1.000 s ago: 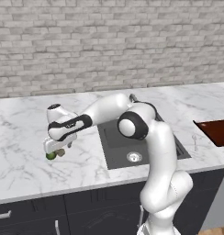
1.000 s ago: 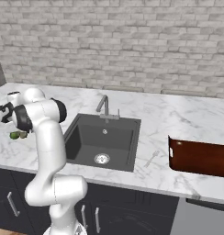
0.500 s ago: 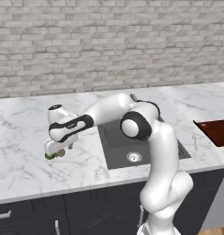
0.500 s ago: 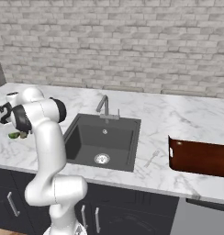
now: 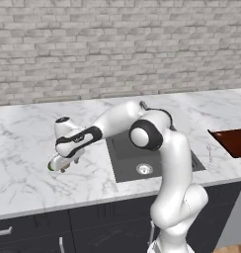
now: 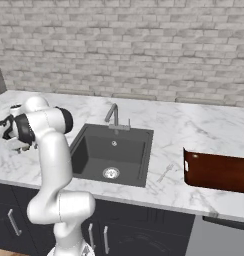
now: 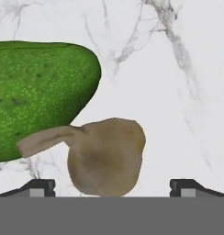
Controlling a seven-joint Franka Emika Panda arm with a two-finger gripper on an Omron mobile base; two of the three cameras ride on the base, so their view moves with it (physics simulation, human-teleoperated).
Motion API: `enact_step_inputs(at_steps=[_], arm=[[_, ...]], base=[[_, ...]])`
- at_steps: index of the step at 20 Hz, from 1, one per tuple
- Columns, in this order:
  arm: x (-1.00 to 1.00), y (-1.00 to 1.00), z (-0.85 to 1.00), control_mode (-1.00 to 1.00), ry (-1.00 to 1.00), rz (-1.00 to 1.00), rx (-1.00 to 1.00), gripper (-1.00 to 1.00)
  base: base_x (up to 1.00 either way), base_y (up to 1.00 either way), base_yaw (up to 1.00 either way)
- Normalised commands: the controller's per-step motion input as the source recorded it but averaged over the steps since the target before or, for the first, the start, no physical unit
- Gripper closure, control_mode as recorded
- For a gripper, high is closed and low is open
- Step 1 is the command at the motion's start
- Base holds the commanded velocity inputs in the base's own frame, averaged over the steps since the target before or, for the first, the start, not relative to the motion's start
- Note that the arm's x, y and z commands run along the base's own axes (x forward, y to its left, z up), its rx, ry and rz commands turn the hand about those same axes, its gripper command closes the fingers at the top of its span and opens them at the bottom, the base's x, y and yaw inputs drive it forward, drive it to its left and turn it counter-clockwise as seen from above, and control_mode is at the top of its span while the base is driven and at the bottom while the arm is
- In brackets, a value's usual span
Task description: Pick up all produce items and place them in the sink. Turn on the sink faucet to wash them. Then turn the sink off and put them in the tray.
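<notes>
Green and finely speckled with pale dots, a rounded fruit (image 7: 38, 98) bulges in from the left edge of the hand view, resting on white marble counter (image 7: 178, 69). Just to its right and lower, a smaller tan-brown lumpy piece (image 7: 107, 156) sits at bottom centre, a thin stub reaching left across the fruit. The gripper (image 7: 111, 186) hovers over the piece with its jaws spread wide, holding nothing, one dark fingertip (image 7: 40, 186) at each lower corner. In the left base view the gripper (image 5: 57, 165) hangs at centre left, a green glint at its tip; further right lie the dark grey sink (image 5: 123, 163) and, at the right edge, the reddish-brown tray (image 5: 233, 141).
</notes>
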Motion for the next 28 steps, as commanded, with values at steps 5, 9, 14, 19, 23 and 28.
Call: enact_step_inputs(at_steps=[5,9,14,19,23,28], arm=[[0.19,0.02,-0.17,-1.00,0.00,0.09,0.02,-1.00],[0.30,0.23,-0.02,-1.00,0.01,0.04,0.00,-1.00],[0.17,0.30,-0.03,-1.00,0.02,0.01,0.00,-1.00],[0.01,0.19,-0.15,-1.00,0.00,0.02,0.00,-1.00],[-0.08,0.00,-0.27,-1.00,0.00,0.00,0.00,1.00],[-0.01,0.02,-0.04,-1.00,0.00,0.00,0.00,1.00]], base=[[0.00,0.00,0.00],[0.00,0.00,0.00],[0.00,0.00,0.00],[0.00,0.00,0.00],[0.00,0.00,0.00],[0.00,0.00,0.00]])
